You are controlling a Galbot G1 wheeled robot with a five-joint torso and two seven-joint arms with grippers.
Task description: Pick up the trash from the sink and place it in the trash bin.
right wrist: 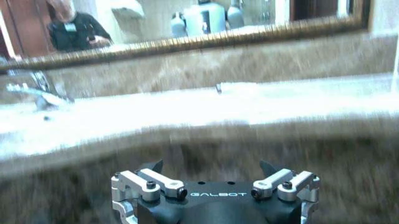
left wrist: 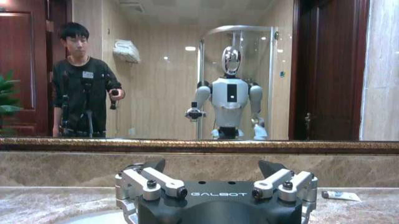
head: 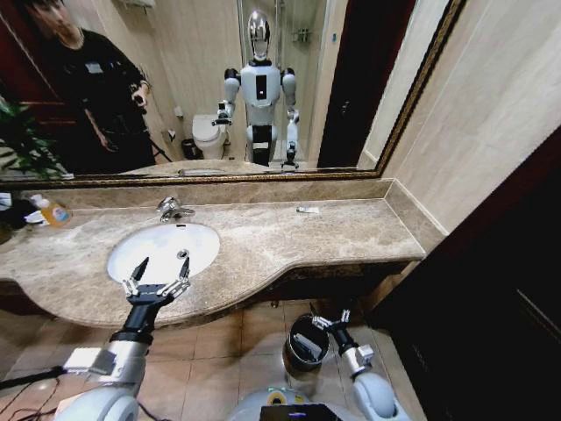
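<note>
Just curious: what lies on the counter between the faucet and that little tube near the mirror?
Nothing: in the head view, bare marble runs from the faucet to the small tube.

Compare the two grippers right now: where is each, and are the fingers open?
The left gripper is raised over the front rim of the sink, fingers spread open. The right gripper hangs low, below the counter, at the trash bin. Both hold nothing visible.

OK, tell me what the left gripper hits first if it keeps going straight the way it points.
Probably the mirror: the left gripper sits open at the basin's front edge, pointing over the bowl toward the mirror. It is well above the basin.
</note>
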